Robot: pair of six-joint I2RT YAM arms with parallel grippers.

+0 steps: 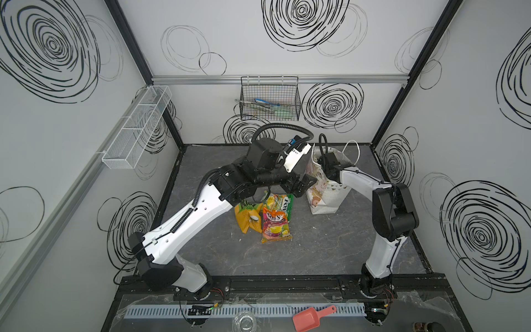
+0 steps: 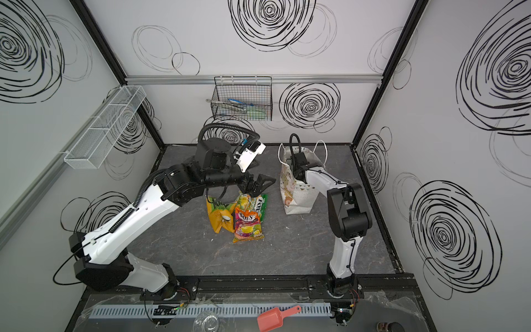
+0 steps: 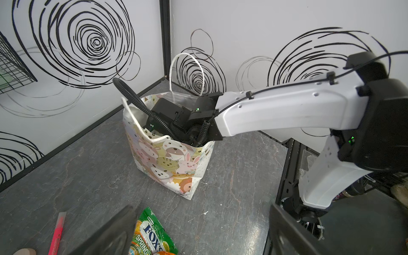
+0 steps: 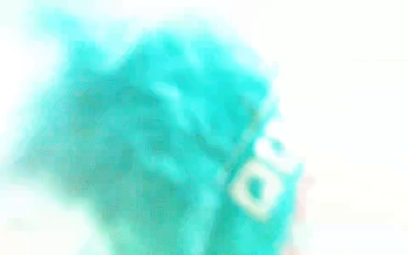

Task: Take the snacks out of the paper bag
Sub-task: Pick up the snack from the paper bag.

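Tall white paper gift bag with pastel animal prints (image 3: 167, 161): stood upright at rear right of grey table (image 1: 316, 258), long axis vertical, mouth upward. Mouth filled by right arm (image 3: 287, 110); right gripper hidden inside, jaws pressed together, grasped item not discernible. Green crinkly packet (image 1: 284, 201), red-multicolour crinkly packet (image 1: 275, 227) and yellow-orange crinkly packet (image 1: 244, 218) laid flat, overlapped, near bag. Left gripper (image 2: 258, 185) held over them, jaws spread.

On a green snack packet (image 3: 154, 231), seen in the left wrist view, "FOX'S" is printed in blue letters on a white patch, with "SPRING" in white beneath. A smaller line below is cut off. In both top views, "FOX'S" is read on a red multicolour packet (image 1: 275, 224) (image 2: 248, 227).
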